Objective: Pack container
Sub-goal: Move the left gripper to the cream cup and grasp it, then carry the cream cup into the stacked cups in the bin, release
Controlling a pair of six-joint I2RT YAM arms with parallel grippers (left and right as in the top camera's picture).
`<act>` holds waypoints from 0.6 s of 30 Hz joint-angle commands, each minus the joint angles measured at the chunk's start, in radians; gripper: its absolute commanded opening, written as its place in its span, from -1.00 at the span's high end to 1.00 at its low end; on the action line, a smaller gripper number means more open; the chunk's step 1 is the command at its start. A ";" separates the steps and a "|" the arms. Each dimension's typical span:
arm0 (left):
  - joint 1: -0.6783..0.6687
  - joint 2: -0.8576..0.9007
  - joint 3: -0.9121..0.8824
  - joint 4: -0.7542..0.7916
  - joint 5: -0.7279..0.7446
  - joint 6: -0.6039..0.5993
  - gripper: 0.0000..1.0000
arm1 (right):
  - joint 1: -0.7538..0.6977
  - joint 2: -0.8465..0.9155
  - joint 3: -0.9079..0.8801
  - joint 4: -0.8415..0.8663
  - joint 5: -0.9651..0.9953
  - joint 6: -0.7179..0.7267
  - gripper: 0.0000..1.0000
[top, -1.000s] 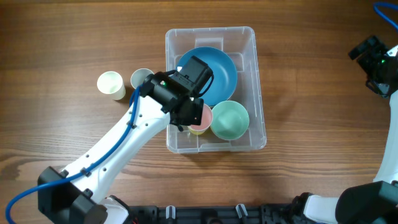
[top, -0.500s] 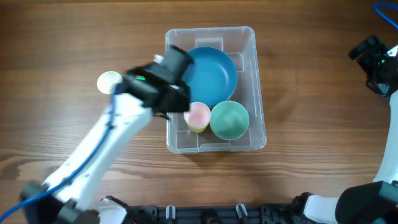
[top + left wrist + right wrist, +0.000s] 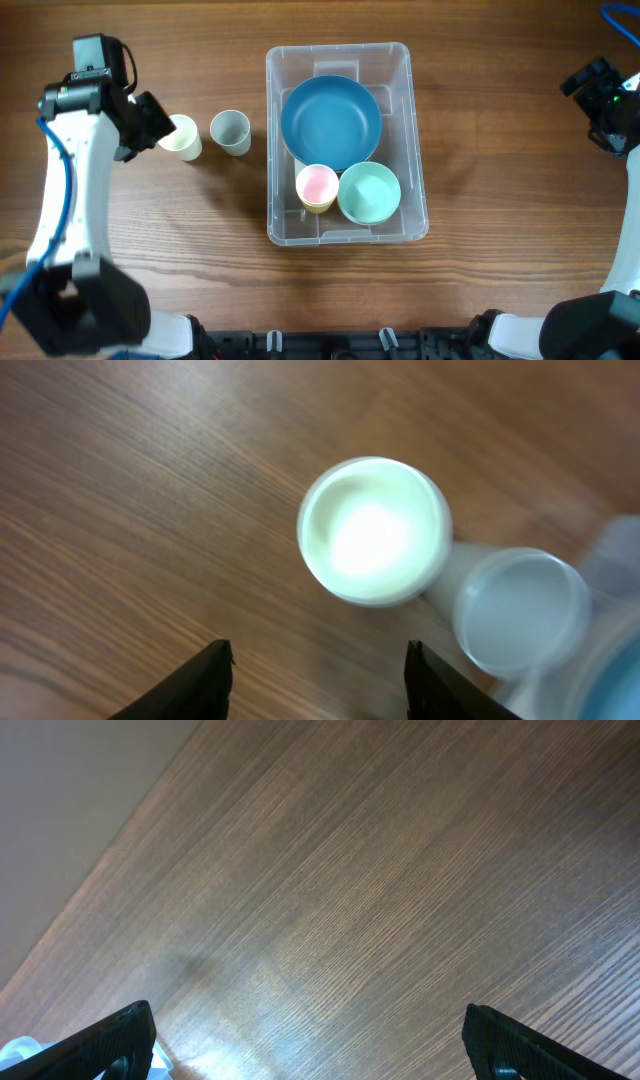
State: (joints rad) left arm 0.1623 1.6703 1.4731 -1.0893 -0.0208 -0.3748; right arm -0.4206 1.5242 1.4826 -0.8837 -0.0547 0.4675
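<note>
Clear plastic formed the container (image 3: 418,150), a large rectangular bin with rounded corners that sat at the middle of the wooden bench (image 3: 500,260) in the overhead view. Inside it, a blue bowl (image 3: 331,122) filled the far half. A pink cup (image 3: 317,187) and a mint green bowl (image 3: 369,193) stood side by side in the near half, touching each other. Left of the bin, two cups stood upright on the bench: a grey cup (image 3: 230,131) near the bin wall and a cream cup (image 3: 181,135) just beside it, further left. The left end effector (image 3: 155,122) hung just left of the cream cup, well apart from the bin. The right arm (image 3: 612,105) was at the far right edge, well away from everything.

From the left wrist, the left end effector (image 3: 318,655) had its two dark fingers about half open with only bare wood between them. The cream cup (image 3: 375,530) lay ahead of the fingers, seen from above, with the grey cup (image 3: 520,610) just beside it on the right. A blurred pale edge of the container (image 3: 622,550) showed at the right border.

From the right wrist, the right end effector (image 3: 307,1020) was spread wide, one fingertip (image 3: 125,1030) in each lower corner, and held nothing. Only wood grain of the bench (image 3: 380,870) lay below it.
</note>
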 commanded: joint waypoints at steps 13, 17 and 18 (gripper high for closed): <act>0.065 0.255 0.004 0.132 0.084 0.080 0.74 | 0.004 0.007 0.008 0.000 0.003 0.006 -0.99; 0.065 0.250 0.007 0.111 0.083 0.085 0.92 | 0.004 0.008 0.008 0.000 0.003 0.006 -0.99; 0.065 0.241 0.009 0.098 0.083 0.099 0.92 | 0.004 0.008 0.008 0.000 0.003 0.006 -0.99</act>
State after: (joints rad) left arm 0.2184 1.9228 1.4731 -0.9680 0.0467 -0.3038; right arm -0.4206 1.5242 1.4826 -0.8837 -0.0551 0.4675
